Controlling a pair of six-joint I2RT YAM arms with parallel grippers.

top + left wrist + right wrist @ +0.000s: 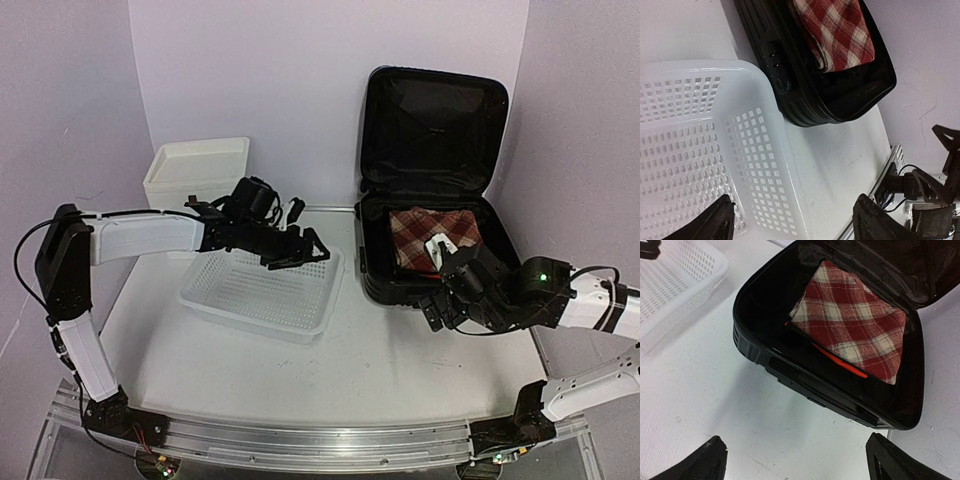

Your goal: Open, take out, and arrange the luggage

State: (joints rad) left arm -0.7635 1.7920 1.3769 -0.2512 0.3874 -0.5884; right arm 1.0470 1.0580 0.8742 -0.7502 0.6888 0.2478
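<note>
On the tabletop the luggage is open, its plaid cloth not yet taken out; the left end effector and right end effector gape wide, empty.

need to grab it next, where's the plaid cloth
Top view: the plaid cloth lies inside the open luggage on the right side, to the right of the basket.

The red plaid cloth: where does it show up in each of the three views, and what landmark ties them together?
Top external: red plaid cloth right of centre, inside the open luggage.
Left wrist: cloth at the top edge, right of centre.
Right wrist: cloth in the upper middle.
Shared landmark: the white perforated basket, beside the luggage in all three views.
</note>
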